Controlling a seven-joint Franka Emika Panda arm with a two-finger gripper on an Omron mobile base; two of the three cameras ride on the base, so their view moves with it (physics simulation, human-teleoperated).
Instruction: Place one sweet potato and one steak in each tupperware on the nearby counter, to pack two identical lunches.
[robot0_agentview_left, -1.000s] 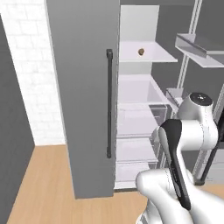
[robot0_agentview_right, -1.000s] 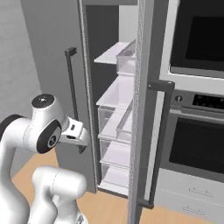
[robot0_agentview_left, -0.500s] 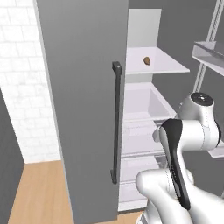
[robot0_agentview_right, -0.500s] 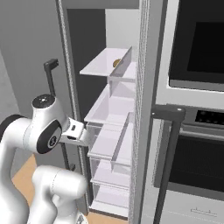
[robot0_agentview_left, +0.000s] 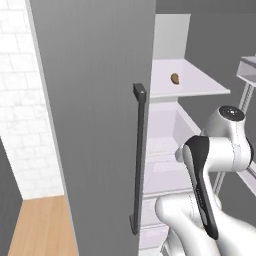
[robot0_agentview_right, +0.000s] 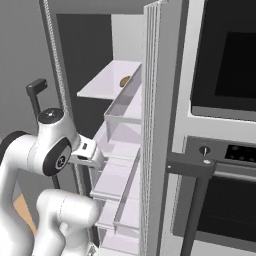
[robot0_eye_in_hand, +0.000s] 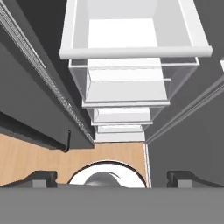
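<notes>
I have the base parked right in front of the open fridge, because the food for the lunches is kept in there. The grey fridge door (robot0_agentview_left: 95, 125) is swung wide, and its long dark handle (robot0_agentview_left: 137, 160) stands close to my arm. On the right side there is a built-in oven (robot0_agentview_right: 225, 150), which I do not need.

High up on a white shelf (robot0_agentview_left: 200, 87) lies one small brown thing (robot0_agentview_left: 175, 78). I think it is a sweet potato, but it is too small to be sure. It lies by itself near the middle of the shelf. I see no steak from here, and the tupperware and the worktop are not in front of me now.

My gripper (robot0_eye_in_hand: 111, 175) points down past the stacked white fridge drawers (robot0_eye_in_hand: 129, 78) toward the wooden floor (robot0_eye_in_hand: 39, 157). The jaws are wide apart and hold nothing, since I have not picked up anything yet. The top drawer (robot0_eye_in_hand: 131, 30) looks bare inside.

The arm is folded low and close to the drawers, well under the shelf with the brown thing. I think I am at the very start: nothing is packed. Next I would need to lift the hand up to that shelf and reach in carefully, so I do not bump the door or the shelf edge.
</notes>
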